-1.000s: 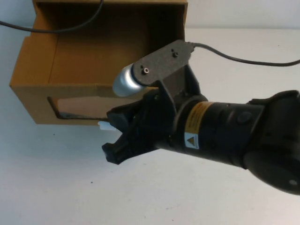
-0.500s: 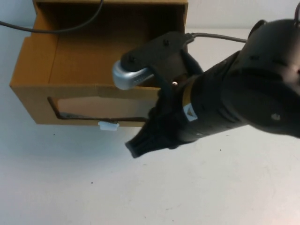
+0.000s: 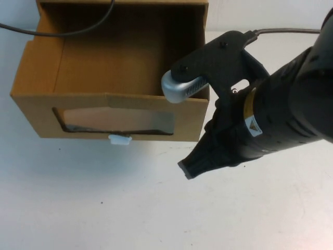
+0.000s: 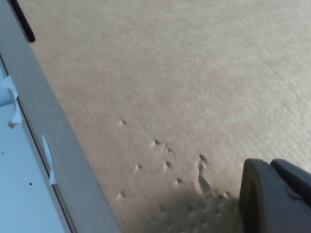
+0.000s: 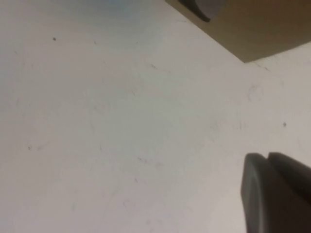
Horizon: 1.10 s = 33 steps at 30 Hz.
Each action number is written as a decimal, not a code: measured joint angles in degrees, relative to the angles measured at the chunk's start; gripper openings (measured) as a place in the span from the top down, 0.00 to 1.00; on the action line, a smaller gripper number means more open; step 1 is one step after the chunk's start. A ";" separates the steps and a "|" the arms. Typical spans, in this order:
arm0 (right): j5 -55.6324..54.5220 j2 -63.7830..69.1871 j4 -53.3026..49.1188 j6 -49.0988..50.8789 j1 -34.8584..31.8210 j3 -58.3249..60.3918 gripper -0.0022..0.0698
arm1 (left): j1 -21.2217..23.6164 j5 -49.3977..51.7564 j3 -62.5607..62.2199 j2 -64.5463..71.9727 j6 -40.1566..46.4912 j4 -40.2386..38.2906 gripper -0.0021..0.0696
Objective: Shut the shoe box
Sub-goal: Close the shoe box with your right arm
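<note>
Shoe box [image 3: 112,99]: brown cardboard drawer type, sitting at the far left of the desk [image 3: 104,208]. The drawer is pulled out toward the robot, so you look straight down into its bare inside. Not closed yet.
Front panel: clear window [image 3: 117,120] faces the robot, with the small white pull tab [image 3: 119,139] just under it, sticking out over the desk.
Right tool [image 3: 188,169]: hangs over the desk just off the box's front right corner, near the panel but apart from it. Fingers look pinched together into a narrow tip, nothing in them. The right wrist view shows mostly bare desk, plus the box corner at the edge.
Left tool [image 4: 274,194]: not visible from the high view. Its own camera sees a strip of desk past a box edge, and a fingertip close against dented cardboard, which seems to be a wall of the box. Can't tell if it's wide or narrow.
Cable [image 3: 62,28]: black, drapes across the box's back edge.
Step, my guess: the right tool is lining up to push the front panel back in.
What could go wrong: it's in front of the right end of the panel, so a push from there would probably twist the drawer and jam it, or slide the whole light box across the desk. A tip landing on the window film could dent it. That cable might snag too.
</note>
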 joint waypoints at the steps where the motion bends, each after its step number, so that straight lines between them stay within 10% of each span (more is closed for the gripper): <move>1: -3.06 -0.26 -0.46 0.35 0.37 0.79 0.99 | 0.00 0.00 0.00 0.00 0.00 0.00 0.97; 10: -37.96 5.45 -19.31 11.00 6.75 6.06 0.99 | 0.00 0.12 0.00 0.00 0.00 0.00 0.97; 33: -44.97 13.36 -45.28 37.88 1.10 6.59 0.99 | 0.00 0.12 0.00 0.00 0.00 -0.11 0.97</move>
